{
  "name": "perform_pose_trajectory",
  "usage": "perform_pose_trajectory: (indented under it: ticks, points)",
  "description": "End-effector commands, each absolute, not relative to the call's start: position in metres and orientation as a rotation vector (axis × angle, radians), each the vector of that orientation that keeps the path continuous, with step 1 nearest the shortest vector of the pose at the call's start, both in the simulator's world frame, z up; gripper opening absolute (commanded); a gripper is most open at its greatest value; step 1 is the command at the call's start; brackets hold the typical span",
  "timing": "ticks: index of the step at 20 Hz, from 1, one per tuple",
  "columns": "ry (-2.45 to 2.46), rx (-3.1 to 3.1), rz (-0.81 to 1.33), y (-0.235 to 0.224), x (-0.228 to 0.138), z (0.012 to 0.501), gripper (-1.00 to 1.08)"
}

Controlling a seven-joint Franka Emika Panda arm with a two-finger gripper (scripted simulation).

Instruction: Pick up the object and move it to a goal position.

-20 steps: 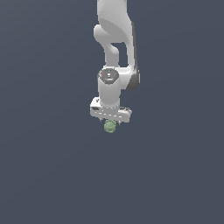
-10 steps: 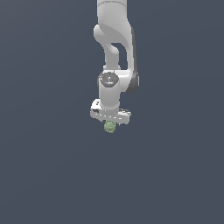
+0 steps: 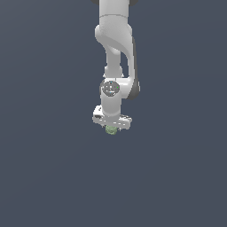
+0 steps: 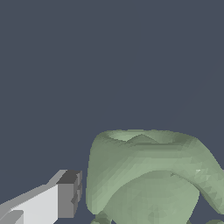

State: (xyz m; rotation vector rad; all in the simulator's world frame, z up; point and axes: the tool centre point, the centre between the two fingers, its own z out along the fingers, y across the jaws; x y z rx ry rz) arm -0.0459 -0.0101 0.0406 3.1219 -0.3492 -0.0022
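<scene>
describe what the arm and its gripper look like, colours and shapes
The arm is glossy white with rounded segments, a dark strip down one side and a grey round cap at the wrist. The gripper is a flat white bar; its finger has a dark grey pad.

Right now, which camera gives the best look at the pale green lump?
The wrist view: the green lump fills much of the frame, showing its bumpy, folded surface beside one grey fingertip. The exterior view shows it only as a tiny green blob just under the end effector, with no surface detail.

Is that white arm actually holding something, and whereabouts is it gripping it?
Not yet: the pale green lump sits under the gripper, apparently between its fingers. A gap still shows beside the visible fingertip, so there's no gripping spot yet.
</scene>
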Motion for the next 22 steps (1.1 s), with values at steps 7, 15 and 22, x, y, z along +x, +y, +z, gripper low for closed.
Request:
perform_pose_trajectory:
  ticks: [7, 15, 22]
  points:
    - [-0.349, 3.122, 0.000, -0.010, -0.045, 0.039, -1.00]
    - [-0.349, 3.122, 0.002, -0.012, -0.043, 0.044, -1.00]
    - [-0.349, 3.122, 0.002, -0.025, -0.031, 0.071, -1.00]
